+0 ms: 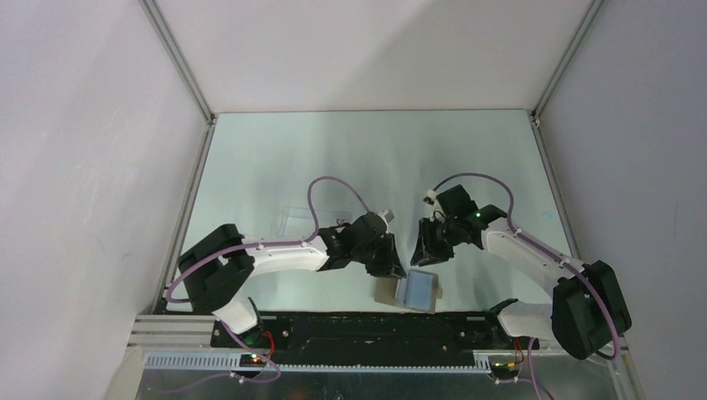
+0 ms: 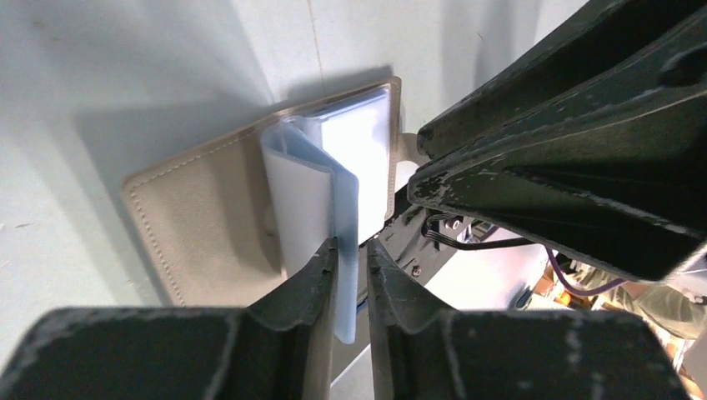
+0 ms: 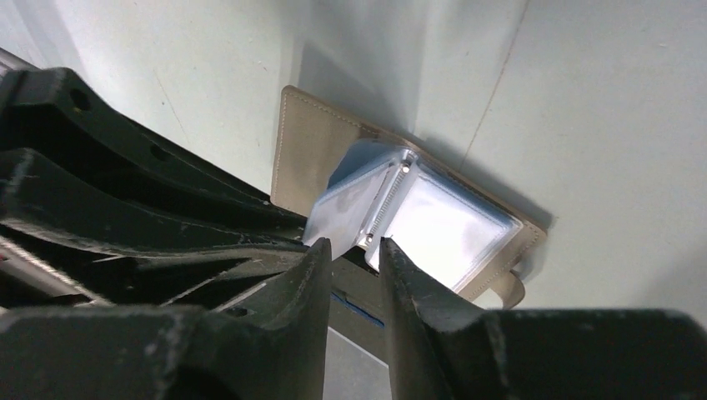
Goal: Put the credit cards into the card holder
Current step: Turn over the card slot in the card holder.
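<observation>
The card holder (image 1: 414, 292) lies open near the table's front edge, with its grey-brown cover (image 2: 200, 217) flat and one of its light blue sleeves standing up. One sleeve (image 2: 346, 208) rises between the fingers of my left gripper (image 2: 353, 246). It leans on the left finger, with a gap to the right one, so the jaws stand slightly open. My right gripper (image 3: 353, 246) hovers over the holder's spine (image 3: 385, 200), narrowly open with nothing between its fingers. From above, the left gripper (image 1: 393, 271) and the right gripper (image 1: 425, 257) flank the holder. No loose credit cards show. I cannot tell whether the pale pane (image 3: 450, 229) inside a sleeve is a card.
A clear plastic box (image 1: 304, 218) lies faintly visible behind the left arm. The holder's snap tab (image 3: 508, 287) sticks out at its right edge. White walls enclose the table on three sides, and the dark base rail (image 1: 358, 329) runs just in front of the holder.
</observation>
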You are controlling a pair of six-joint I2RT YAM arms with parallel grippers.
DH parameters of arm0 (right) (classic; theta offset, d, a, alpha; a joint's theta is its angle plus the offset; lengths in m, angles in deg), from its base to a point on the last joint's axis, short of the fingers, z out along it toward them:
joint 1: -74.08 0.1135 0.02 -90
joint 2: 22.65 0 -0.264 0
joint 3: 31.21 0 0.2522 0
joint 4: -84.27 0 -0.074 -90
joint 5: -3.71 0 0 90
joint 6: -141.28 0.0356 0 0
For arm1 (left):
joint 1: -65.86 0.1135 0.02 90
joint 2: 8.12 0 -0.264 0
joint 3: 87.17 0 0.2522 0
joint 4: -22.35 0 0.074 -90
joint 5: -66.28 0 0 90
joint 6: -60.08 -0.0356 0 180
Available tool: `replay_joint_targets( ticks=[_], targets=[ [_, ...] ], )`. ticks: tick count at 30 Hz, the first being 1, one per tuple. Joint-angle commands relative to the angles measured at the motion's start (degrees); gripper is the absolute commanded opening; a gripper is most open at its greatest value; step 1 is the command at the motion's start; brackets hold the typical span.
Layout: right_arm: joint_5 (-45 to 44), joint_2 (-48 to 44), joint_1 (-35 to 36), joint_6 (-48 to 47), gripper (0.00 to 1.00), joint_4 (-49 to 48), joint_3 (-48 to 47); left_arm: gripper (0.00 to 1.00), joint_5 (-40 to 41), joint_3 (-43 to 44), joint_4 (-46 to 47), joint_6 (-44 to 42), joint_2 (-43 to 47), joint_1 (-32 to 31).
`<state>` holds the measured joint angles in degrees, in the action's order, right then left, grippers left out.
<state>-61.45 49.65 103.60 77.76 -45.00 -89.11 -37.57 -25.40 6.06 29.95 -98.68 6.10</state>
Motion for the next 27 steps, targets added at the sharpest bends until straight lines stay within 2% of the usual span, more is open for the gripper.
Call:
replay_joint_targets(
  ticks=[1,6,13,17,21,27],
  targets=[
    [2.6,-3.0,-3.2,-2.2,0.33,2.1,-1.1,0.24,-3.6,3.1,2.0,-1.4,-2.7,-1.0],
    [4.0,-5.5,-7.1,-3.9,0.40,3.7,-0.3,0.29,-6.4,5.3,4.2,-1.1,-6.9,-1.8],
    [6.0,-7.5,-8.9,-4.9,0.54,4.8,0.5,0.44,-6.9,6.7,4.3,-1.0,-8.6,-2.7],
    [7.1,-7.8,-9.0,-4.4,0.58,4.4,1.5,0.50,-6.9,6.7,4.4,-1.3,-8.8,-2.8],
    [8.1,-8.1,-8.9,-3.4,0.58,3.3,2.4,0.55,-6.9,6.1,5.6,-1.2,-8.3,-2.8],
    [7.8,-7.4,-8.7,-2.9,0.50,2.5,3.4,0.56,-4.9,3.9,5.0,-1.0,-6.9,-2.5]
  ],
)
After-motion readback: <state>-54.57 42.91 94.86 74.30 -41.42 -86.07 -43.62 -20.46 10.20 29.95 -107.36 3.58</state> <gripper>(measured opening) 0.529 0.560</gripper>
